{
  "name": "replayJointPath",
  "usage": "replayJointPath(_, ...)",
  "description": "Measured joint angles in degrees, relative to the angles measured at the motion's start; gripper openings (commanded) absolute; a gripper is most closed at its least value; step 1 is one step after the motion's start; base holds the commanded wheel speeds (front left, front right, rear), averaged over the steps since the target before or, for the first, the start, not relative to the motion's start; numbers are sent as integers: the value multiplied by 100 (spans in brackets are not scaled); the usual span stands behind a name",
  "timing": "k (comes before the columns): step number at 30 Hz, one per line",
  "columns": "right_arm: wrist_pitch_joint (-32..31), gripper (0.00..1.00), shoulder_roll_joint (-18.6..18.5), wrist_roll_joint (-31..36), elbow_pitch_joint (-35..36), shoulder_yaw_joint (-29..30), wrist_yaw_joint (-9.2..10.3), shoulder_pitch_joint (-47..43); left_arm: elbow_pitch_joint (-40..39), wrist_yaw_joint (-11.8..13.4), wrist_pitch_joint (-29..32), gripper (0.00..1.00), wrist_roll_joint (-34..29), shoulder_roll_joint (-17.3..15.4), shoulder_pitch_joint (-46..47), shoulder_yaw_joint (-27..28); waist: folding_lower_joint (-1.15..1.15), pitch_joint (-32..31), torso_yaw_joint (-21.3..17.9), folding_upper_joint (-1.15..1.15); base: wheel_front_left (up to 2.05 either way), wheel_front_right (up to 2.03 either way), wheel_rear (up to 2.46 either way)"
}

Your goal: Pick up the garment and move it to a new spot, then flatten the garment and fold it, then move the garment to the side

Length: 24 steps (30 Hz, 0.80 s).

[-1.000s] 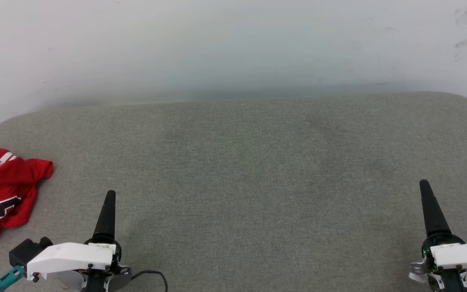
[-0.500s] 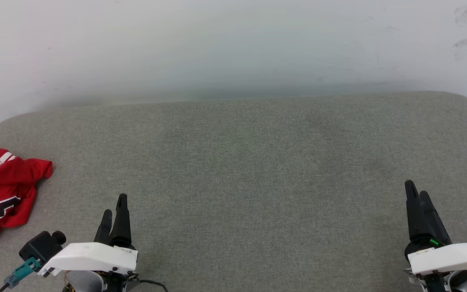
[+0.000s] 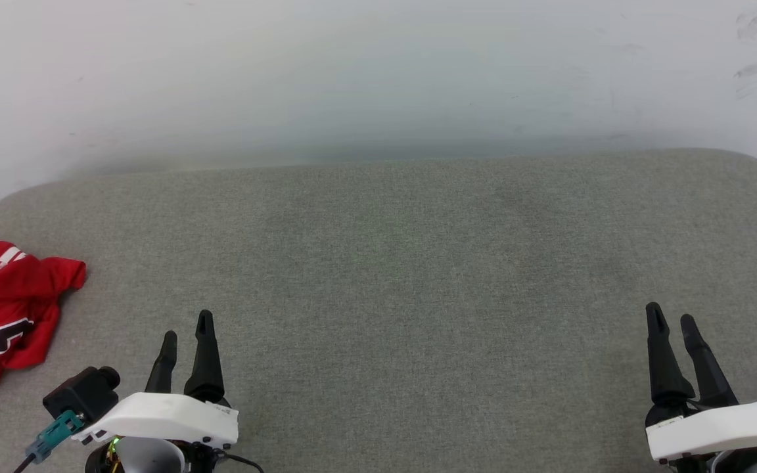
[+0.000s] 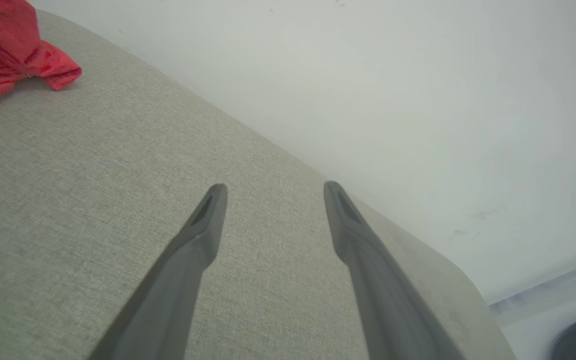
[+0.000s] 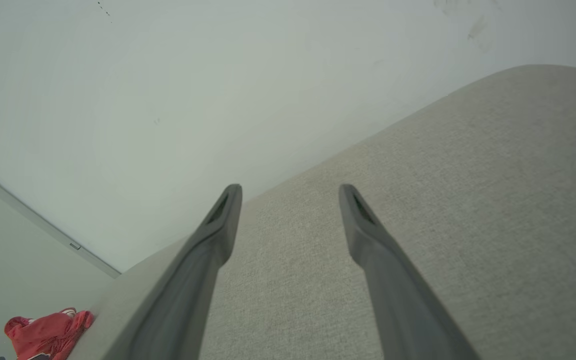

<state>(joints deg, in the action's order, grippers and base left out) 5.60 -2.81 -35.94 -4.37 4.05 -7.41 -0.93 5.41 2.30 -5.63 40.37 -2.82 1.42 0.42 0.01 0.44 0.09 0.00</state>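
Grey cushion (image 3: 418, 263) — garment (image 3: 4, 309) well left of left pincer (image 3: 187, 325); both apart

A broad grey fabric surface (image 3: 418, 263) with rounded corners sits against a plain white wall (image 3: 352, 66) — faint scuff marks (image 3: 756, 26) at its upper right.

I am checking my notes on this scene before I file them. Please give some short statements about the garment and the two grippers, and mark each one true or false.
1. The garment lies crumpled at the left edge of the grey padded surface. True.
2. The left gripper is shut on the garment. False: its jaws are open and empty, and the garment lies apart from it.
3. The right gripper is open with nothing between its fingers. True.
4. The garment is folded in the middle of the surface. False: it is bunched up at the left side.
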Motion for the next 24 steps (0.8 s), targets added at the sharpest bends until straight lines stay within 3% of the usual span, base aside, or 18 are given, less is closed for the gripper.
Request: replayJointPath(24, 375, 100, -1, 1369, 254, -111, 0, -177, -264, 29, -374, 100, -1573, -13, -163, -293, 0, -8, 25, 0, 0, 0, 0)
